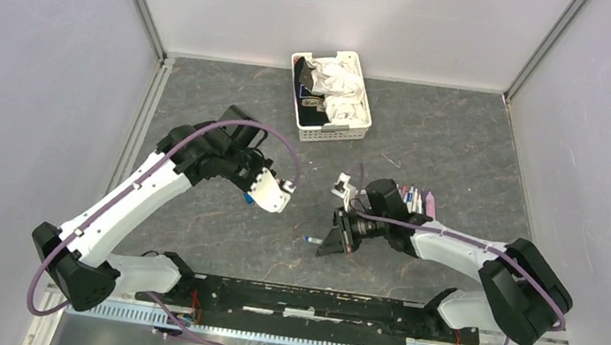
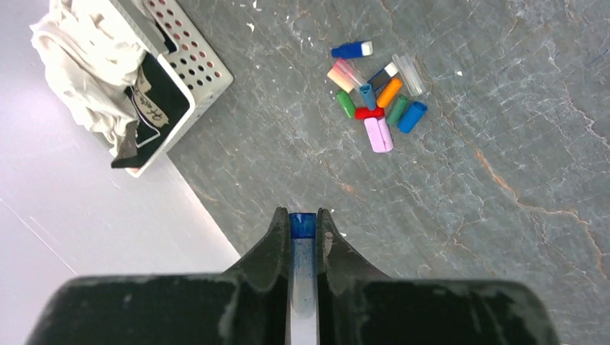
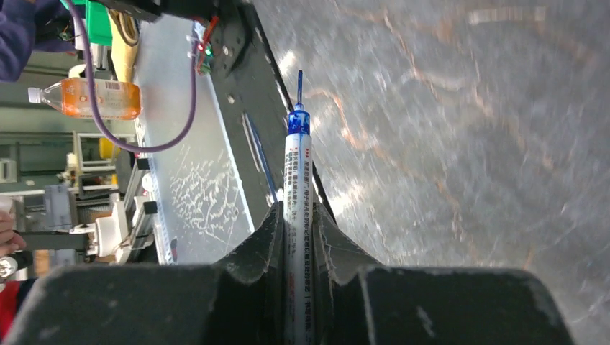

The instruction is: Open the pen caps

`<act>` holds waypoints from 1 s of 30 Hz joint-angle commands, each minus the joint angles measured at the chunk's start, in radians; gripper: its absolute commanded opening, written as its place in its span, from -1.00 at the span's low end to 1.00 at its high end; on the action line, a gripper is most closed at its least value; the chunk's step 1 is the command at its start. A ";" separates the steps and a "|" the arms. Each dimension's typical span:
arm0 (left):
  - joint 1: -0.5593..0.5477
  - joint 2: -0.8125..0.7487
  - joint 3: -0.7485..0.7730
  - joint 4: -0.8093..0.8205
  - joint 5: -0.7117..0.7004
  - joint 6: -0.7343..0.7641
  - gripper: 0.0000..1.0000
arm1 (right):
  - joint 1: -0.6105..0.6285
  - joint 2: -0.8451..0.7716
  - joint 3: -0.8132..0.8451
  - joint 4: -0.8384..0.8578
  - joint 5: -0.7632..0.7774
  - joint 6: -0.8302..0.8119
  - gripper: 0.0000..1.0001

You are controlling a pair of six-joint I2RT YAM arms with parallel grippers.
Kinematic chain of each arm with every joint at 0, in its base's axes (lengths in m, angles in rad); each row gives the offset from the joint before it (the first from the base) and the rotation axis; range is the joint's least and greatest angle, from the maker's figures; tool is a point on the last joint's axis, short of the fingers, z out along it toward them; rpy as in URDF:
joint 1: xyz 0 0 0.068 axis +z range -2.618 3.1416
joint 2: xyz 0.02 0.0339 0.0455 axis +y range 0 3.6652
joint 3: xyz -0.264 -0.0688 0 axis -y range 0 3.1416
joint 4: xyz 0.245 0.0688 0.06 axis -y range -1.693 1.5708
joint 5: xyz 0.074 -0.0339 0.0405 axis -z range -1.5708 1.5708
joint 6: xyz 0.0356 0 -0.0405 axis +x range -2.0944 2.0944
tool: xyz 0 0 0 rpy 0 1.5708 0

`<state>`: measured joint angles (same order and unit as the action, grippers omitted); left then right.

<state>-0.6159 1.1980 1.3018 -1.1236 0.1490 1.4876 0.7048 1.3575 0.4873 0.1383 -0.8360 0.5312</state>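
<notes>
Grey table [image 2: 503, 180], blue cap [image 2: 302, 225], uncapped blue-tipped pen [image 3: 297, 165]

One pen [image 3: 297, 172] – white barrel with small print, blue collar, thin blue tip bared – sits clamped in the right gripper [image 3: 298, 212], pointing straight out past its fingers. A blue cap [image 2: 302, 225] is pinched end-up in the left gripper [image 2: 303, 215]. The loose caps [image 2: 375, 93] lie on their sides in a tight cluster on the grey table – lilac, blue, red, green, orange, teal, pink and clear, several touching. More pens [image 1: 417, 196] lie side by side on the table, with pink, red, blue and purple ends.
</notes>
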 commanded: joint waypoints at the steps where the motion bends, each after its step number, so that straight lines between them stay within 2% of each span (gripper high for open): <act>1: -0.076 -0.032 -0.035 0.064 -0.093 -0.058 -0.95 | -0.007 -0.004 0.140 -0.077 -0.038 -0.091 -1.00; 6: -0.081 0.013 -0.058 0.157 -0.091 -0.118 -0.95 | -0.049 0.009 0.177 -0.246 0.039 -0.198 -1.00; 11: -0.079 0.116 -0.050 0.185 -0.019 -0.264 -0.95 | -0.190 -0.087 0.165 -0.334 0.239 -0.205 -1.00; 13: -0.078 0.162 -0.058 0.205 0.017 -0.327 -0.95 | -0.237 -0.127 0.160 -0.357 0.356 -0.192 -1.00; 15: -0.073 0.216 -0.068 0.245 0.039 -0.395 -0.94 | -0.249 -0.163 0.159 -0.380 0.562 -0.175 -1.00; 19: -0.055 0.353 -0.063 0.277 0.045 -0.511 -0.95 | -0.254 -0.200 0.136 -0.335 0.792 -0.106 -1.00; 22: -0.033 0.398 -0.103 0.355 0.037 -0.552 -0.84 | -0.255 -0.178 0.136 -0.308 0.943 -0.058 -1.00; 25: -0.017 0.428 -0.144 0.428 0.019 -0.575 -0.77 | -0.253 -0.136 0.139 -0.254 1.007 -0.026 -1.00; 30: 0.003 0.461 -0.184 0.498 0.008 -0.589 -0.45 | -0.241 -0.043 0.177 -0.227 1.084 0.009 -1.00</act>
<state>-0.6258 1.6478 1.1366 -0.7319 0.1577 0.9749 0.4519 1.2629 0.6266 -0.1513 0.1043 0.4812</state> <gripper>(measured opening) 0.221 0.174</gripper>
